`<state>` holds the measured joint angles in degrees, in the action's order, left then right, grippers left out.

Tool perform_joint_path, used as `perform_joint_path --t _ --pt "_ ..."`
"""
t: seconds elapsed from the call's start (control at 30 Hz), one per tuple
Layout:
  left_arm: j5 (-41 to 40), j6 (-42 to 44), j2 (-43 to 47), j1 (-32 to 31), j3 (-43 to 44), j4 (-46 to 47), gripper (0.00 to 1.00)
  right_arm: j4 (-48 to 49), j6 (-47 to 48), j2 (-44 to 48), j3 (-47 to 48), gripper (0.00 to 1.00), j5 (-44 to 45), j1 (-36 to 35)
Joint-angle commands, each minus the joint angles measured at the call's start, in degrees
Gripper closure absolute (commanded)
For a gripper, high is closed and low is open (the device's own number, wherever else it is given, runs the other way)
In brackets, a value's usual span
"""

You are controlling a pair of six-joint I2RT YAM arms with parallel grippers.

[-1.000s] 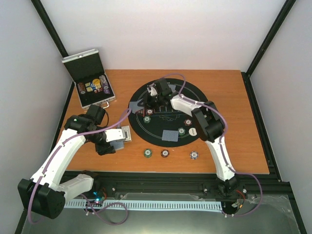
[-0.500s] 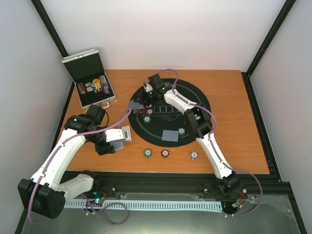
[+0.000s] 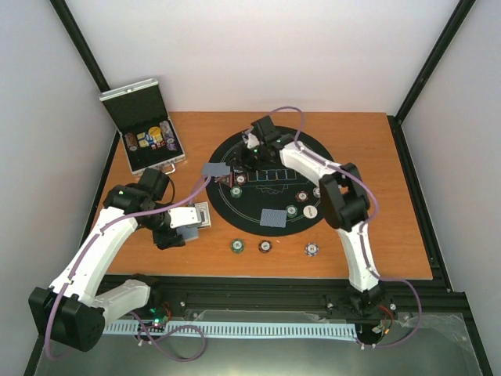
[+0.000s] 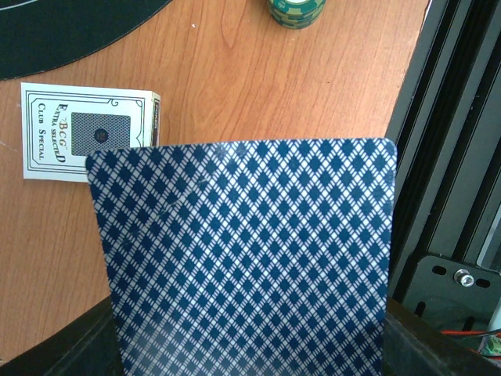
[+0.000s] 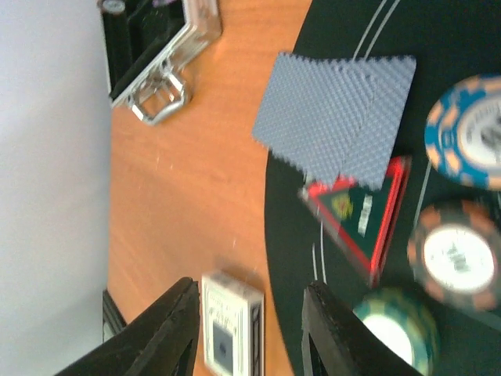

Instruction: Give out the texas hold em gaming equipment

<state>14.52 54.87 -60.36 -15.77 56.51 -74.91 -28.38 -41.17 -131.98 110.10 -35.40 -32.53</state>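
My left gripper (image 3: 182, 225) is shut on blue-backed playing cards (image 4: 243, 258), held well above the table beside the white card box (image 4: 86, 133). My right gripper (image 5: 250, 329) is open and empty, hovering over the left rim of the black round mat (image 3: 313, 160). Two grey-blue cards (image 5: 337, 117) lie overlapped at that rim, with a red-edged triangular marker (image 5: 364, 215) and chips (image 5: 454, 254) beside them. Another card (image 3: 272, 218) and several chips lie on the mat's near side. Green (image 3: 236, 246), maroon (image 3: 265, 246) and purple-white (image 3: 311, 250) chips sit on the wood in front.
An open silver chip case (image 3: 141, 129) stands at the table's far left corner. The card box (image 3: 202, 215) lies between my left gripper and the mat. Black frame rails run along the near edge (image 4: 446, 157).
My right gripper has moved only a little and is still over the mat's left rim. The two cards stay at the rim. My left arm has not moved.
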Motion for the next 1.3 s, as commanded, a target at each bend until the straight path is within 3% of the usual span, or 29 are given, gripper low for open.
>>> perform_joint_path --t 0.0,0.3,0.43,0.73,1.27 --pt "0.3 0.6 1.2 0.1 0.4 -0.4 0.99 9.7 -1.5 11.9 -14.2 0.62 -1.2 -0.8" --pt "0.8 0.4 1.1 0.1 0.9 -0.5 0.99 33.8 -13.3 35.9 -49.6 0.51 -0.9 -11.0" --pt "0.7 0.3 1.1 0.1 0.7 -0.4 0.99 44.0 -19.8 40.4 -57.6 0.47 1.1 -16.7" --pt "1.1 0.0 0.5 0.1 1.6 -0.8 0.99 53.0 -24.4 36.6 -57.8 0.45 2.3 -25.2" --pt "0.5 0.4 1.2 0.1 1.7 -1.4 0.99 59.5 -28.5 27.6 -51.5 0.44 0.3 -27.9"
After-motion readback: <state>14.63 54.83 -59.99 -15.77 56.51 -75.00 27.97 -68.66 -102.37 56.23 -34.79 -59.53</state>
